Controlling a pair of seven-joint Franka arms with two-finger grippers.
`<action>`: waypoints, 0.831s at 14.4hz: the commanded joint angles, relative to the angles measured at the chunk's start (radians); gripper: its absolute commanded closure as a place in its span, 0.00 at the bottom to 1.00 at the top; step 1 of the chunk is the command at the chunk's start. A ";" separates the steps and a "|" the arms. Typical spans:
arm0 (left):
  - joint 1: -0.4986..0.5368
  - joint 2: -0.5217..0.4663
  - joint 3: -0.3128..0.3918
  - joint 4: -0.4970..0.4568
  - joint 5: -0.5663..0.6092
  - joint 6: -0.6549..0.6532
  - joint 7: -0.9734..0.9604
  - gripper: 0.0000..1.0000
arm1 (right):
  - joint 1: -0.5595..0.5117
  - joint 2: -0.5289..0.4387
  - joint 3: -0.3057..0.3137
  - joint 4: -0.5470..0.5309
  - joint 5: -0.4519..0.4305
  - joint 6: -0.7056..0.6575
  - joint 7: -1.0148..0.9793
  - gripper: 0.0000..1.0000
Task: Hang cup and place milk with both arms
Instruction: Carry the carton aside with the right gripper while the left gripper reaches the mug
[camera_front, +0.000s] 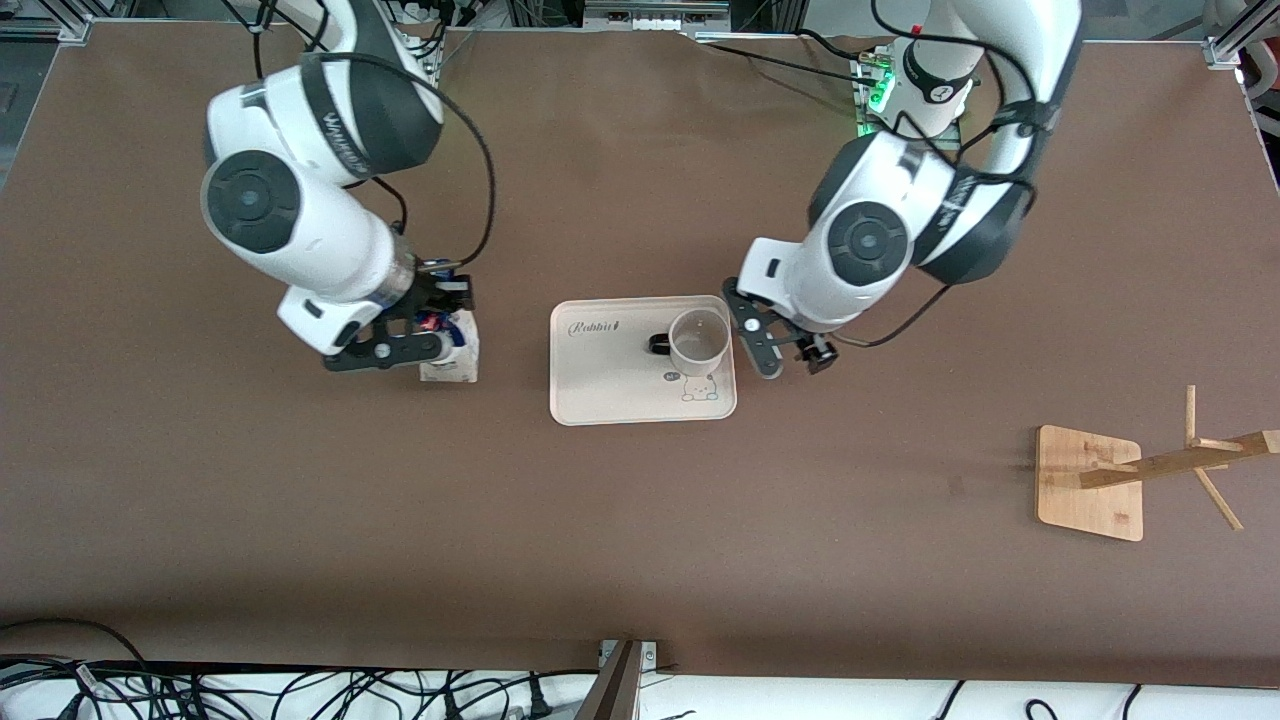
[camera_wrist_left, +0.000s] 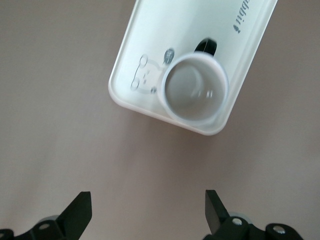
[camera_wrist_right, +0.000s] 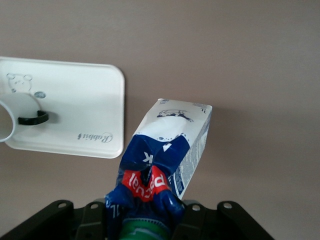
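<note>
The white cup (camera_front: 698, 340) stands upright on the white tray (camera_front: 600, 395), at the tray's corner toward the left arm, its black handle pointing toward the right arm's end. My left gripper (camera_front: 792, 358) hovers open beside the tray, just off that corner, with nothing between its fingers. The left wrist view shows the cup (camera_wrist_left: 196, 92) on the tray (camera_wrist_left: 142, 102), apart from the open gripper (camera_wrist_left: 147, 202). My right gripper (camera_front: 430, 325) is shut on the crumpled top of the milk (camera_front: 455, 358), beside the tray toward the right arm's end. The right wrist view shows the milk (camera_wrist_right: 170, 145) gripped near its green cap.
A wooden cup rack (camera_front: 1160, 465) on a square base (camera_front: 1090, 485) stands toward the left arm's end of the table, nearer to the front camera than the tray. Cables run along the table's front edge.
</note>
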 joint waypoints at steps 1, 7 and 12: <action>-0.072 0.087 0.005 0.018 0.063 0.046 0.043 0.00 | 0.005 -0.045 -0.054 -0.009 0.006 -0.056 -0.012 0.78; -0.181 0.175 0.007 0.018 0.155 0.192 -0.076 0.00 | 0.005 -0.065 -0.256 -0.008 0.006 -0.158 -0.270 0.78; -0.218 0.175 0.005 0.016 0.218 0.150 -0.133 0.00 | -0.024 -0.050 -0.363 -0.025 0.009 -0.207 -0.407 0.78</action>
